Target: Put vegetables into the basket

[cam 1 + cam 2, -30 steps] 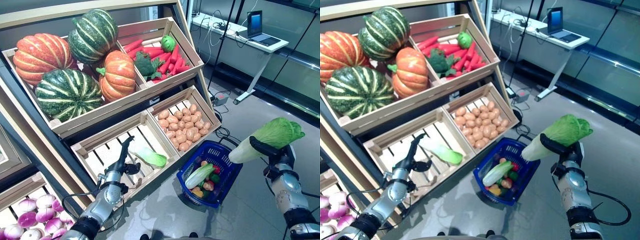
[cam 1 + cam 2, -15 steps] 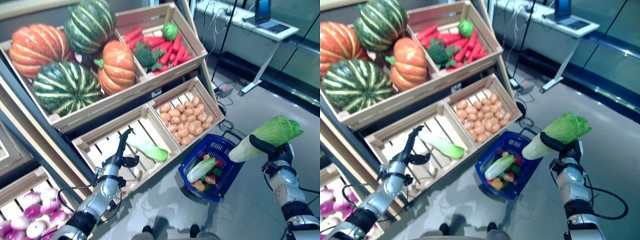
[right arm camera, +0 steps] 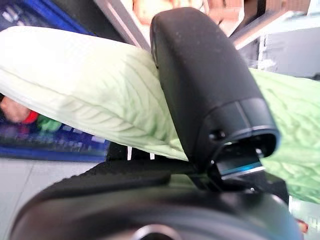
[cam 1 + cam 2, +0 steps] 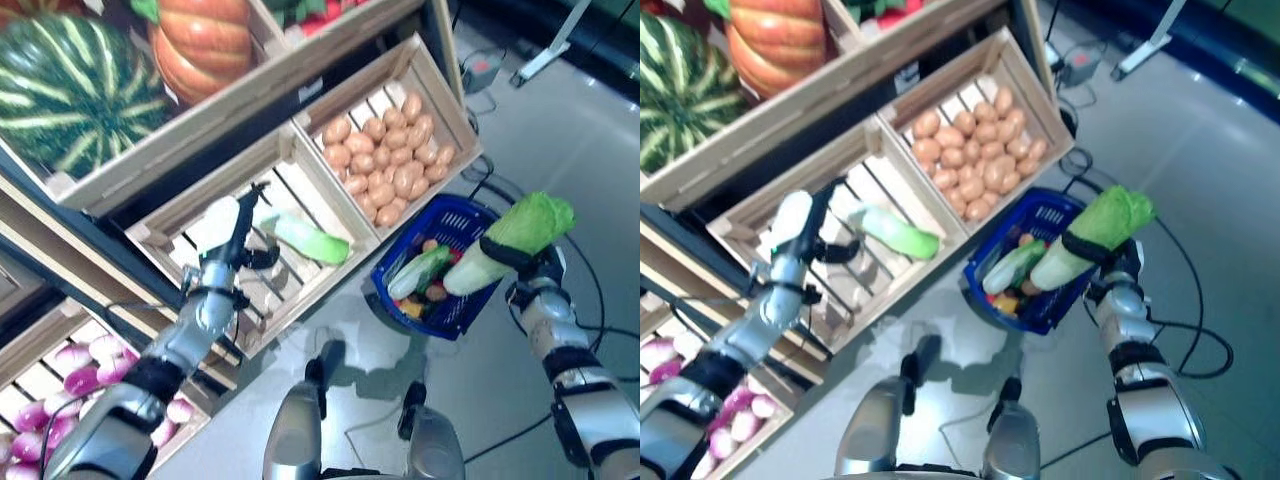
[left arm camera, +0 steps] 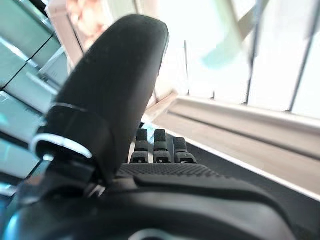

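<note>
The long pale-green cabbage with its white stalk and frilly leaf top sits in my right hand, thumb and fingers curled round its middle, its stalk end tipped over the blue plastic basket on the floor. I judge it light but top-heavy, soft in the leaves and firm in the stalk, so the middle is the place to hold; squeezing the leaves would bruise them. The basket already holds another cabbage and small vegetables. My left hand reaches, fingers straight and empty, beside a second green cabbage lying in the slatted wooden crate
</note>
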Robot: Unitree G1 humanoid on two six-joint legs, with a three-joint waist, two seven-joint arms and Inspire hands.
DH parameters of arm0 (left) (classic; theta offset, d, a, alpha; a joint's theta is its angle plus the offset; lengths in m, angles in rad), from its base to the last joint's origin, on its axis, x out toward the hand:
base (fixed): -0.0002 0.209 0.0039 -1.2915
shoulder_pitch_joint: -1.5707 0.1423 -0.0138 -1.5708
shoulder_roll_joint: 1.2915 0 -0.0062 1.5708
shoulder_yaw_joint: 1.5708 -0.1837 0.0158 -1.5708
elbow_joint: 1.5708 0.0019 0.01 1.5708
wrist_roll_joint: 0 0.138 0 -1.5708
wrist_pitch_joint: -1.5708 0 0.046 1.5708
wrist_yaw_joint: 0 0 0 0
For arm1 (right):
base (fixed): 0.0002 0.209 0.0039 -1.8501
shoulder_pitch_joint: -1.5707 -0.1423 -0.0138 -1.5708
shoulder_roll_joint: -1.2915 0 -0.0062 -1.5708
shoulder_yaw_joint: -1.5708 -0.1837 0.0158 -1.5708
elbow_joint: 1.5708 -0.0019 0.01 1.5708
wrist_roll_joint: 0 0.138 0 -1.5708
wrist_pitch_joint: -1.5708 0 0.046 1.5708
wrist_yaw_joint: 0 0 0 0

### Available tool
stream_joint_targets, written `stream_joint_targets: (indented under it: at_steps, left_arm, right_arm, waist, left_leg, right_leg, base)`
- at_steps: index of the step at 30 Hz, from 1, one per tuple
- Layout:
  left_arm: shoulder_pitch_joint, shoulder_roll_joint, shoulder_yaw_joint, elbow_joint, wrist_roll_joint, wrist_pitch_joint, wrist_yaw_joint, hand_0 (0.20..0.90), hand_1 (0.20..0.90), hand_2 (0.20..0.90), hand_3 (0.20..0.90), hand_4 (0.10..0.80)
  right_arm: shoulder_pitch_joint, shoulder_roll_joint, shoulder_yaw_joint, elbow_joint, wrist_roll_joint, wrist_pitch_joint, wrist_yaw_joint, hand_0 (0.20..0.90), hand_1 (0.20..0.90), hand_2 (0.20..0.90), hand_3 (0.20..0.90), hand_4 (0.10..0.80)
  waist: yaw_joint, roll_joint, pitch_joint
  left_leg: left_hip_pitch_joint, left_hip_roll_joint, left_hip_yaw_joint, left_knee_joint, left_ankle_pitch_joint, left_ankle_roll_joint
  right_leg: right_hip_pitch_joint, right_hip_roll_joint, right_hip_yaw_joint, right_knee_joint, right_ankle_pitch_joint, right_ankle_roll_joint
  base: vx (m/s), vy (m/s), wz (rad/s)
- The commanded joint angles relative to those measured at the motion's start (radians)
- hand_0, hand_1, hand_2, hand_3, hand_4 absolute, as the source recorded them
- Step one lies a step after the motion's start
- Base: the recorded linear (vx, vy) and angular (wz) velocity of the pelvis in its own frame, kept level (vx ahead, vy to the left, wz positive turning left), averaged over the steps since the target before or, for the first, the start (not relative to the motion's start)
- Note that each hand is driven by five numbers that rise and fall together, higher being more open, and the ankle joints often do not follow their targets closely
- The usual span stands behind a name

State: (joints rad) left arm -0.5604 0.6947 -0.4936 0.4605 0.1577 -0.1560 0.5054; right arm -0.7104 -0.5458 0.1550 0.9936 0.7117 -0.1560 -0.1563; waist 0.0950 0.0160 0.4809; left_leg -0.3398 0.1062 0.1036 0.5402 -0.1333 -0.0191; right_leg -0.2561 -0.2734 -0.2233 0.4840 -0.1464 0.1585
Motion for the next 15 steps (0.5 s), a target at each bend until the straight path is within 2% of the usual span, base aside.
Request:
stream_joint_targets:
  at_steps: [1, 4, 6, 10, 11, 15]
  left_arm:
    - [-0.013, 0.01, 0.04, -0.083, -0.054, -0.044, 0.068, 0.9, 0.9, 0.9, 0.9, 0.8]
    - [-0.045, 0.006, 0.035, -0.093, -0.039, -0.052, 0.064, 0.9, 0.9, 0.9, 0.9, 0.8]
    - [-0.095, 0.03, 0.026, -0.1, -0.021, -0.057, 0.11, 0.9, 0.9, 0.9, 0.9, 0.8]
    - [-0.157, 0.057, 0.033, -0.09, -0.049, -0.066, 0.147, 0.9, 0.9, 0.9, 0.9, 0.8]
    - [-0.199, 0.068, 0.031, -0.085, -0.062, -0.064, 0.151, 0.9, 0.9, 0.9, 0.9, 0.8]
    - [-0.252, 0.075, 0.026, -0.073, -0.057, -0.067, 0.168, 0.9, 0.9, 0.9, 0.9, 0.8]
  right_arm:
    - [-0.077, -0.123, -0.004, -0.055, 0.003, -0.103, -0.002, 0.3, 0.3, 0.3, 0.3, 0.4]
    - [-0.131, -0.139, -0.001, -0.026, -0.004, -0.089, -0.01, 0.3, 0.3, 0.3, 0.3, 0.4]
    - [-0.198, -0.17, 0.011, 0.004, -0.005, -0.062, -0.018, 0.3, 0.3, 0.3, 0.3, 0.4]
    - [-0.255, -0.186, 0.032, 0.055, -0.001, -0.064, -0.016, 0.3, 0.3, 0.3, 0.3, 0.4]
    - [-0.287, -0.193, 0.037, 0.068, -0.006, -0.056, -0.014, 0.3, 0.3, 0.3, 0.3, 0.4]
    - [-0.341, -0.208, 0.062, 0.097, -0.006, -0.031, -0.008, 0.3, 0.3, 0.3, 0.3, 0.4]
  waist:
    - [-0.005, 0.005, -0.066]
    - [-0.003, 0.016, -0.044]
    - [-0.006, 0.027, -0.027]
    - [-0.015, 0.043, -0.022]
    - [-0.019, 0.049, -0.019]
    - [-0.026, 0.059, -0.018]
  left_leg:
    - [-0.106, 0.057, -0.088, 0.178, -0.096, -0.084]
    - [-0.181, 0.043, -0.103, 0.263, -0.134, -0.076]
    - [-0.261, 0.036, -0.116, 0.374, -0.201, -0.073]
    - [-0.35, 0.031, -0.133, 0.491, -0.26, -0.073]
    - [-0.388, 0.024, -0.137, 0.528, -0.273, -0.073]
    - [-0.473, 0.019, -0.139, 0.605, -0.291, -0.07]
  right_leg:
    - [-0.048, -0.029, 0.056, 0.207, -0.083, -0.064]
    - [-0.161, -0.058, 0.075, 0.336, -0.12, -0.067]
    - [-0.276, -0.089, 0.102, 0.468, -0.18, -0.066]
    - [-0.393, -0.093, 0.14, 0.591, -0.237, -0.075]
    - [-0.437, -0.096, 0.146, 0.623, -0.248, -0.079]
    - [-0.534, -0.097, 0.161, 0.703, -0.27, -0.088]
  base:
    - [-0.074, 0.002, 0.18]
    - [-0.087, 0.012, 0.28]
    - [-0.061, 0.036, 0.28]
    - [-0.006, 0.031, 0.08]
    - [-0.058, 0.05, 0.07]
    - [-0.052, 0.037, 0.1]
